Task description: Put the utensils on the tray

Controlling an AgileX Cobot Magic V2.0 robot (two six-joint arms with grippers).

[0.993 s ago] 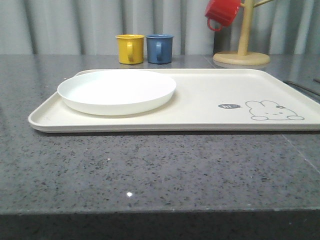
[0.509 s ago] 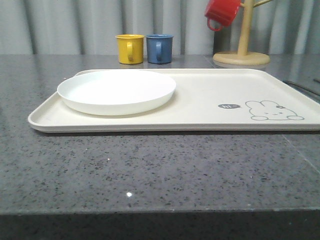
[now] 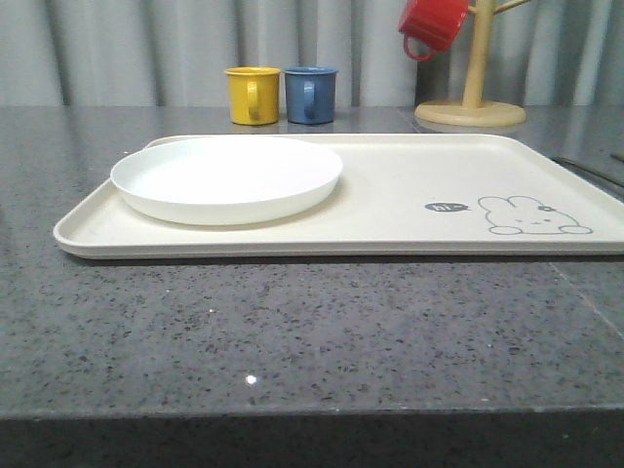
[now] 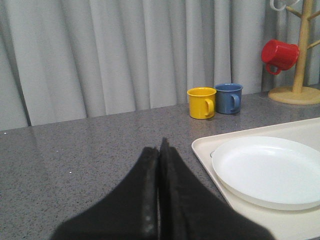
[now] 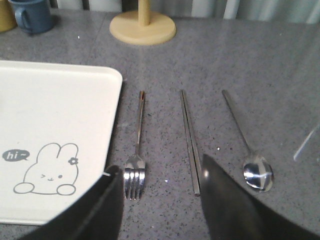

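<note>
In the front view we see the tray (image 3: 390, 195) lying flat on the table (image 3: 292, 331), with the white plate (image 3: 226, 178) already resting on its left part and the printed rabbit toward its right; a yellow mug (image 3: 253, 95) and a blue mug (image 3: 311, 94) stand behind the tray, and a red mug (image 3: 434, 23) hangs on a wooden stand (image 3: 471, 105). In the left wrist view our left gripper (image 4: 160, 150) has its fingers pressed together and holds nothing, hovering over bare table just beside the tray's corner, the plate close by. In the right wrist view our right gripper (image 5: 162, 190) is spread wide, with nothing between its fingers, above the fork (image 5: 136, 160) and the chopsticks (image 5: 189, 140); the spoon (image 5: 250, 155) lies further off, and all three rest on the table beside the tray's edge, not yet on it. We judge the fork the likely next pick, and the risks are plain: thin, flat metal lying flush on a hard table may slip from the fingertips, a finger may catch the tray's rim next to the fork, or the wide opening may nudge the chopsticks out of line. The right fingertips are blurred and cut off at the frame edge, so their height over the table is hard to make out.
</note>
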